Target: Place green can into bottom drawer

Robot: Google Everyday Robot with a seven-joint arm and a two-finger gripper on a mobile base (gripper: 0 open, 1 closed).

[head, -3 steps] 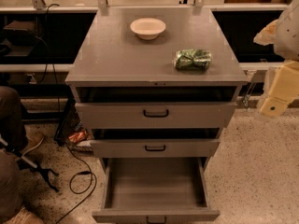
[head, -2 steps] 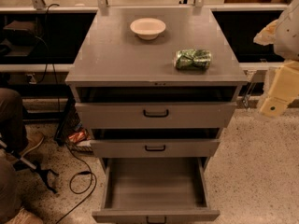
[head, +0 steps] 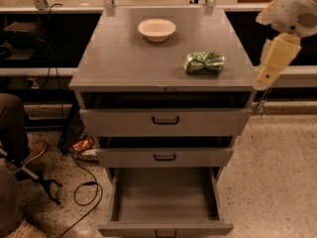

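The green can point(head: 204, 63) lies on its side on the grey cabinet top point(head: 133, 58), near the right front corner. The bottom drawer point(head: 166, 229) is pulled out wide, and its inside shows bare. My gripper point(head: 267, 73) hangs at the end of the cream arm just off the cabinet's right edge, about level with the can and a short way to its right. It is not touching the can.
A white bowl point(head: 156, 29) sits at the back middle of the cabinet top. The top drawer point(head: 165, 121) and middle drawer point(head: 164, 157) stand slightly ajar. Cables point(head: 84, 192) and a person's legs point(head: 12, 148) are on the floor to the left.
The arm and gripper have moved toward the back and left, closer to the cabinet's right edge and the can. The can, bowl and drawers have not moved.
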